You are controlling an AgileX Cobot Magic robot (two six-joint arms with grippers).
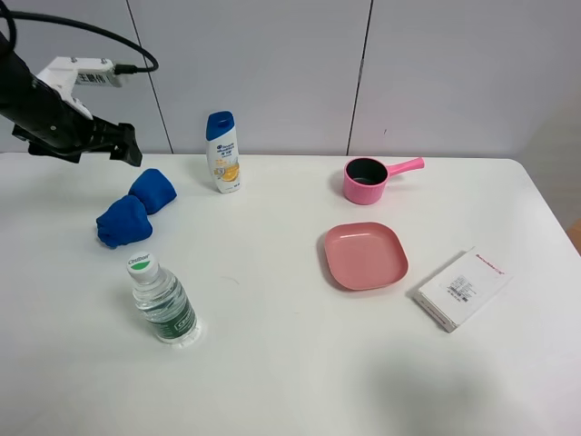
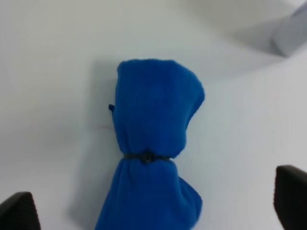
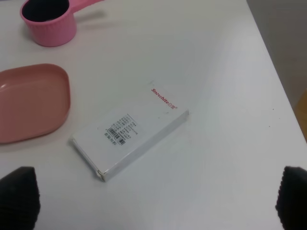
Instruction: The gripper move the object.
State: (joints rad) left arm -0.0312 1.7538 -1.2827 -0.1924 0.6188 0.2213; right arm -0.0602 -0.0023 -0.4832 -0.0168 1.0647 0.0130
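The blue cloth bundle [image 1: 136, 207] lies on the white table [image 1: 272, 363] at the left, tied in the middle into two lobes. My left gripper [image 1: 118, 142] hangs just above and behind it, without touching it. In the left wrist view the bundle [image 2: 156, 115] lies between the spread fingertips [image 2: 19, 211], and the gripper [image 2: 153, 211] is open and empty. My right gripper [image 3: 153, 199] is open and empty above the table's right side; it is out of the exterior view.
A blue-capped shampoo bottle [image 1: 222, 153] stands to the right of the bundle. A water bottle [image 1: 162, 300] stands in front of it. A pink saucepan [image 1: 368, 178], a pink plate [image 1: 366, 255] and a white box [image 1: 461, 289] are on the right.
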